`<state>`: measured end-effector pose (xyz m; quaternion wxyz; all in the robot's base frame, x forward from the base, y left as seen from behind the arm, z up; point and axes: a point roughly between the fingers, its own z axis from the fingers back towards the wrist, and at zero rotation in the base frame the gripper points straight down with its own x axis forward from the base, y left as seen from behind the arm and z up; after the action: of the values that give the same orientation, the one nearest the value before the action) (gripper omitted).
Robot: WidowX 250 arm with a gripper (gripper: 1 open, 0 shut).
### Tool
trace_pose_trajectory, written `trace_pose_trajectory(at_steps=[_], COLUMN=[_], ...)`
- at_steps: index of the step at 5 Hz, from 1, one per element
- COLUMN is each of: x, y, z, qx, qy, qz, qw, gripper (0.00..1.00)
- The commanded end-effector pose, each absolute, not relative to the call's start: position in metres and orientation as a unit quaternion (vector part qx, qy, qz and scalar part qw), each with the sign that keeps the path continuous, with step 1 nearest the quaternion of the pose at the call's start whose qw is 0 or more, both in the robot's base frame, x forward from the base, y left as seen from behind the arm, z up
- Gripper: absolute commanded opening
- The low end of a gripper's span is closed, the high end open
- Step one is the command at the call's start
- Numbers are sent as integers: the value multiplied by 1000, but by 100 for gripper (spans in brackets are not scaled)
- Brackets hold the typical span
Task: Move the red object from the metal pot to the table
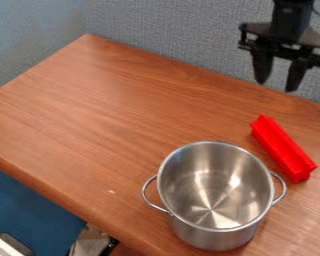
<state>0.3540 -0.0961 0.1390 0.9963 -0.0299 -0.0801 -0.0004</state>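
The robot arm [291,22] shows only its lower end, at about one o'clock in the view, and it is black to very dark grey all over, with a narrow upright body running down into a wide, blocky crosspiece. From that crosspiece the gripper [279,76] has two dark, stubby fingers, one toward its seven o'clock side and one toward its five o'clock side, each narrowing to a blunt tip. Thin dark curved pieces, perhaps cables, stick out near the top; finer details are too small to tell.
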Motion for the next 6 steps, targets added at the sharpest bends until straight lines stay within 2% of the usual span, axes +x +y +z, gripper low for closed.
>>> trace_pose_trajectory(at_steps=[1, 2, 3, 4, 5, 6], x=[338, 337, 342, 350, 347, 351], y=[-92, -82, -72, -69, -75, -71], z=[172, 151, 119, 98, 109, 107], qx=[-41, -44, -39, -39, -40, -34], qy=[-104, -104, -112, -118, -116, -108], qz=[19, 29, 50, 66, 86, 109], qw=[994, 993, 992, 990, 989, 988], gripper=[100, 100, 100, 100, 100, 100])
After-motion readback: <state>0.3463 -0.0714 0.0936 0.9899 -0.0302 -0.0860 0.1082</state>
